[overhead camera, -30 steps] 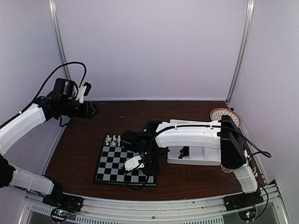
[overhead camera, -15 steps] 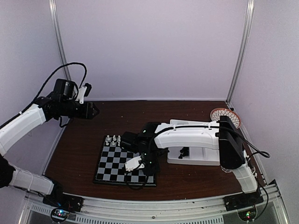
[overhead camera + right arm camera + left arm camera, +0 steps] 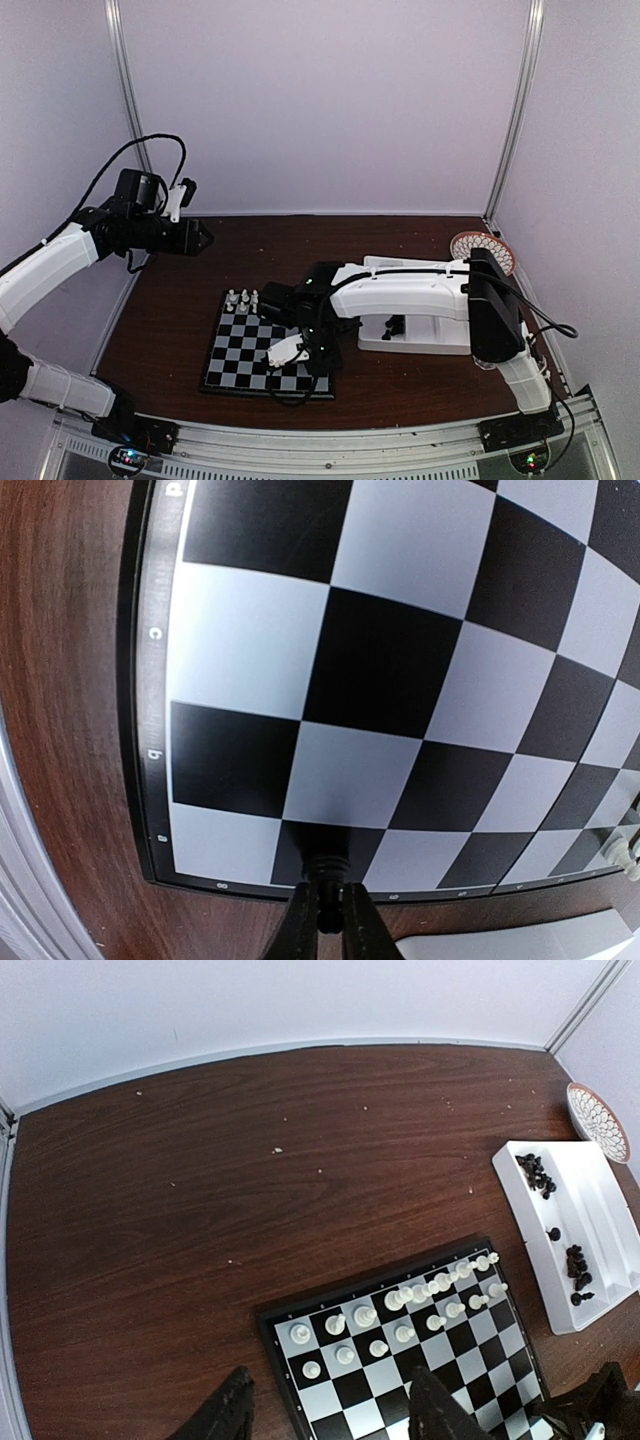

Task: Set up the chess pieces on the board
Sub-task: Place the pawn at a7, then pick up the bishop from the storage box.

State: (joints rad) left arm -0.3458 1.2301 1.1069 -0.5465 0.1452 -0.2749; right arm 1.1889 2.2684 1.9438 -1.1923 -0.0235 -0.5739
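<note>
The white rectangular divided tray [image 3: 603, 1222] right of the black-and-grey checked chessboard [image 3: 478, 1352] holds black plastic chessmen [image 3: 538, 1171]; white chessmen [image 3: 441, 1283] line the board's far edge. The right gripper [image 3: 326, 888] pinches a black chessman [image 3: 325, 864] on the dark square next to the corner square; the left gripper [image 3: 330, 1388] gapes empty.

The board [image 3: 352, 1388] is checked black and grey, chess pieces [image 3: 365, 1316] white, dish [image 3: 598, 1120] seemingly dotted

Board [image 3: 380, 670] border shows coord letters c, b, others blurry.

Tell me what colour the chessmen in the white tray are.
Black plastic chessmen; left wrist view shows best.
</note>
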